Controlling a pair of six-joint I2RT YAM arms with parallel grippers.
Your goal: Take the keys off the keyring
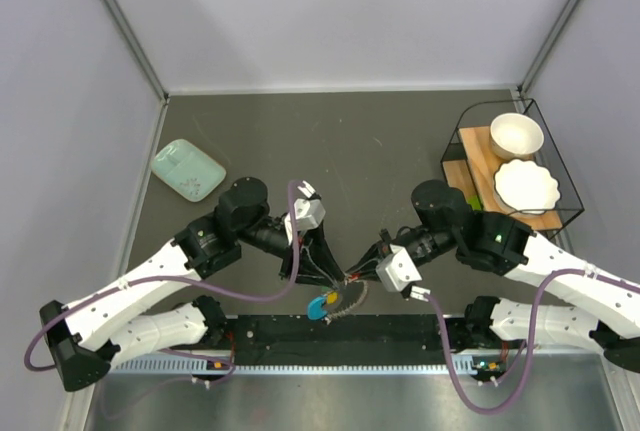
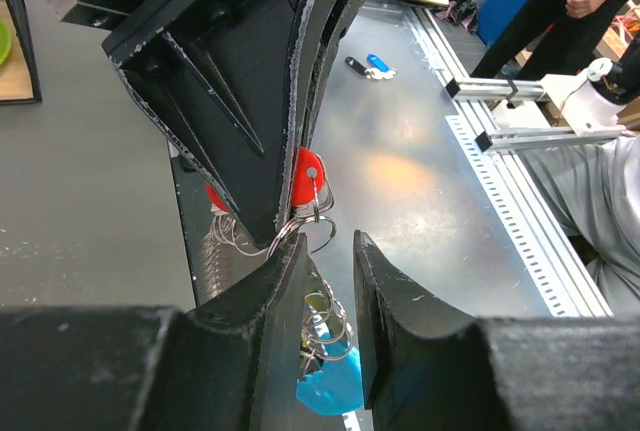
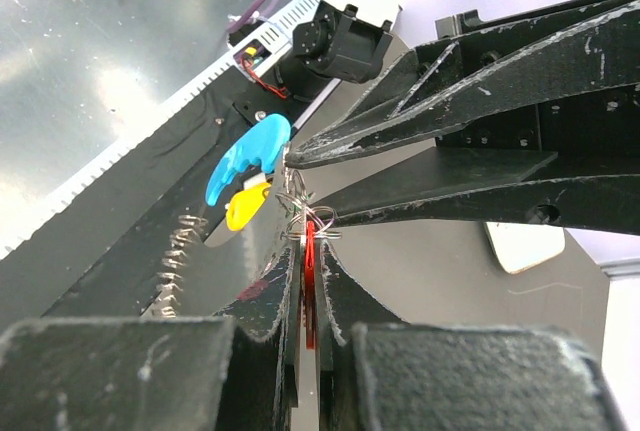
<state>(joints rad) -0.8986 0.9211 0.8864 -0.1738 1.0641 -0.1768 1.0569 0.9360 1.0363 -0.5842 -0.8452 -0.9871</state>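
My right gripper [image 3: 308, 251] is shut on the red key [image 3: 310, 281], edge-on between its pads. The key's red head [image 2: 303, 176] hangs on a bunch of thin wire rings [image 3: 308, 213]. Below the rings dangle the keyring's bright blue piece [image 3: 250, 156], a yellow key head [image 3: 245, 209] and a wire spring [image 3: 175, 261]. My left gripper [image 2: 330, 246] is open by a narrow gap, with the rings [image 2: 325, 326] and the blue piece [image 2: 330, 386] showing in that gap. Both grippers meet above the table's near edge, left [image 1: 338, 273] and right [image 1: 354, 275], with the blue piece [image 1: 320, 306] under them. No pale fan-shaped piece shows.
A mint-green flat box [image 1: 187, 169] lies at the far left. A wire rack [image 1: 470, 121] at the far right holds a bowl [image 1: 516, 134] and a scalloped plate [image 1: 525, 186]. Two small blue and black pieces [image 2: 368, 66] lie on the metal bench. A person stands beyond the bench.
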